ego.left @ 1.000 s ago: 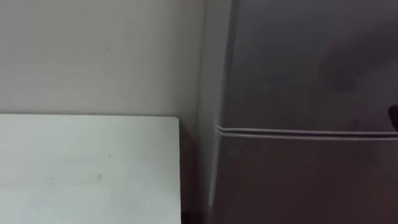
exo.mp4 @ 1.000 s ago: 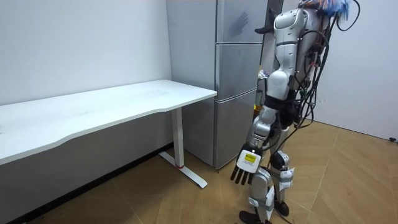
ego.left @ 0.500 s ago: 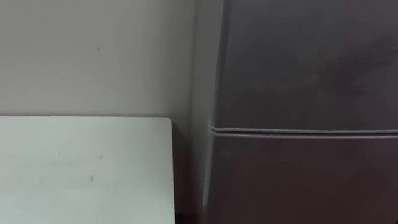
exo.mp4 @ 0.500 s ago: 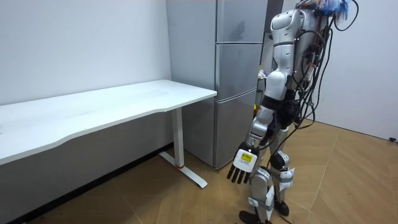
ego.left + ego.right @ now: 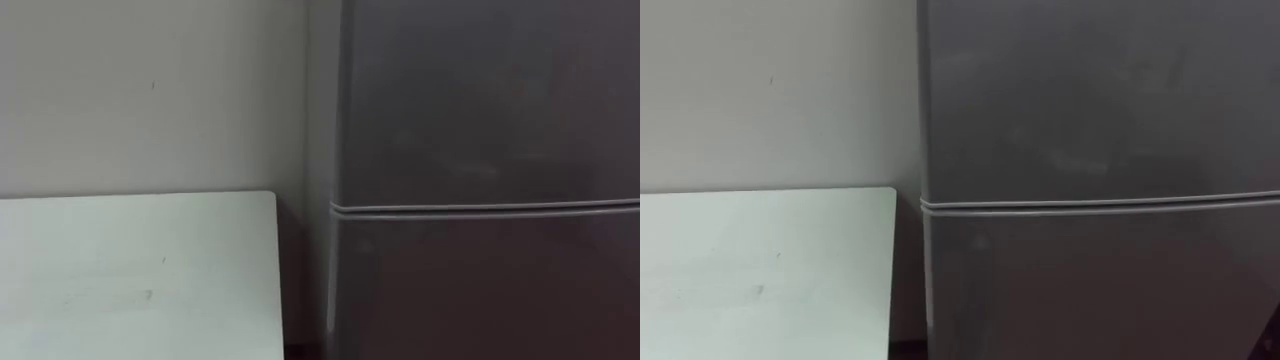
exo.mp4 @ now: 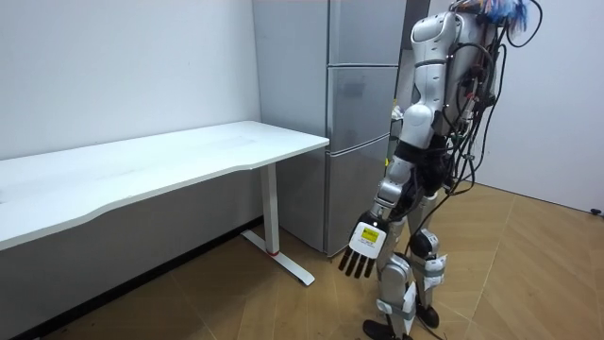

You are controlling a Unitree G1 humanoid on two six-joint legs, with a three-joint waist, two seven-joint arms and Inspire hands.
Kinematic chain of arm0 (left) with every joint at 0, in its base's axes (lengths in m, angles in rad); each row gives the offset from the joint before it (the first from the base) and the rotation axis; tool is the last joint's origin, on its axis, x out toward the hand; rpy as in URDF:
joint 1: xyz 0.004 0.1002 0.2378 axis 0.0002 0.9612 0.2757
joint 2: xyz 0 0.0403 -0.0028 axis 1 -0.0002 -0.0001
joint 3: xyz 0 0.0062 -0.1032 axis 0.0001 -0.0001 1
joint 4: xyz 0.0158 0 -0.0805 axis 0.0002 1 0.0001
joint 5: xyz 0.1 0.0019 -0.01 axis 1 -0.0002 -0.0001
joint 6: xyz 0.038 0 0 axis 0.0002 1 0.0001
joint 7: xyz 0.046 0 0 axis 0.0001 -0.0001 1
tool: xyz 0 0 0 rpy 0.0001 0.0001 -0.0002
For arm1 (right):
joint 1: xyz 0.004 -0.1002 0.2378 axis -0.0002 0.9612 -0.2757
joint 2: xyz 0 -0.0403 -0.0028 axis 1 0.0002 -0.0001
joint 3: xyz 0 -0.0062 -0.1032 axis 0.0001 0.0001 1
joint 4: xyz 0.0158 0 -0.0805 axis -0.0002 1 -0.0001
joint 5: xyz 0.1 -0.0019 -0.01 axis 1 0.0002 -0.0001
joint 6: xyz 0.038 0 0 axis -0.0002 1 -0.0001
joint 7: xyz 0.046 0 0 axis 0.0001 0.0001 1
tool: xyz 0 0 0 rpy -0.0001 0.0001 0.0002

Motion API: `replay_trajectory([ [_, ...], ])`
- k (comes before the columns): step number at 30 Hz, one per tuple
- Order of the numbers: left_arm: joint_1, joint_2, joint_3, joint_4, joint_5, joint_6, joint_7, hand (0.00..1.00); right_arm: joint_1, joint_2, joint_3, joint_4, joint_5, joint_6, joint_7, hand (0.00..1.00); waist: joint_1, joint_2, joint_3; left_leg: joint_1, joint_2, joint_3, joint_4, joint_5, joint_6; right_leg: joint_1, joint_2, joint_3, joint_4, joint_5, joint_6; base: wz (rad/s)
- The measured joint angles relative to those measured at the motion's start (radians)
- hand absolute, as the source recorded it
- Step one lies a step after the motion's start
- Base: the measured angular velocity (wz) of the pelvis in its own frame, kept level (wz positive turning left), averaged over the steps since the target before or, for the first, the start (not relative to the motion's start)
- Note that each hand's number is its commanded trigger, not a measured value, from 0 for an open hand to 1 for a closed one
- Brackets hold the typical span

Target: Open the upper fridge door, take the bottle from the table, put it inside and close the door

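Left hand (image 6: 363,249) hanging low, fingers loosely straight, empty; fridge (image 6: 359,109) above and beyond it, shut. Bottle presumably light, stiff, slippery: grasp round mid-body.

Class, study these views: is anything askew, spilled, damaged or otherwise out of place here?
Nothing stands out. The fridge has its doors shut and level, the white table stands square beside it, and the left hand hangs open.

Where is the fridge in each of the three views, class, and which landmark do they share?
Left eye view: fridge covers the right half.
Right eye view: fridge covers the centre and right.
Room view: fridge stands upper centre, facing the robot.
Shared landmark: white table beside it.
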Motion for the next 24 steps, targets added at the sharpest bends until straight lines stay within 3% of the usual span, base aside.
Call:
replay_trajectory([
  [5, 0.016, -0.007, 0.0, -0.053, 0.0, 0.006, 0.018, 0.0, 0.002, 0.042, 0.018, 0.206, 0.162, -0.001, -0.012, 0.0, -0.004, 0.01, -0.0002, -0.004, -0.002, -0.001, 0.002, -0.001, 0.002, -0.004, -0.002, 0.001, 0.0, -0.001, 0.002, 0.01],
  [8, 0.023, -0.02, 0.0, -0.076, 0.0, 0.012, 0.02, 0.0, 0.019, 0.062, 0.047, 0.283, 0.178, -0.001, -0.021, 0.0, -0.005, 0.026, -0.0086, -0.005, -0.004, -0.001, -0.004, -0.001, 0.002, -0.008, -0.003, 0.004, 0.0, -0.002, 0.003, 0.0],
  [11, 0.022, -0.026, 0.0, -0.08, 0.0, 0.014, 0.025, 0.0, 0.035, 0.064, 0.082, 0.363, 0.203, -0.001, -0.021, 0.0, -0.009, 0.036, -0.0106, 0.006, -0.007, -0.002, -0.008, -0.001, 0.002, 0.001, -0.005, 0.002, -0.001, -0.006, 0.006, 0.01],
  [19, 0.024, -0.049, -0.012, -0.084, 0.001, 0.017, 0.018, 0.0, 0.041, 0.081, 0.175, 0.607, 0.185, 0.001, 0.038, 0.0, -0.004, 0.041, -0.0059, 0.02, -0.016, -0.003, -0.016, -0.004, 0.005, 0.017, -0.012, 0.001, -0.001, -0.012, 0.014, 0.0],
  [24, 0.023, -0.062, -0.021, -0.072, -0.003, 0.016, 0.014, 0.0, 0.043, 0.097, 0.231, 0.73, 0.044, 0.002, 0.127, 0.0, -0.004, 0.042, -0.0045, 0.025, -0.019, -0.005, -0.02, -0.005, 0.007, 0.015, -0.013, 0.009, -0.002, -0.014, 0.018, 0.0],
])
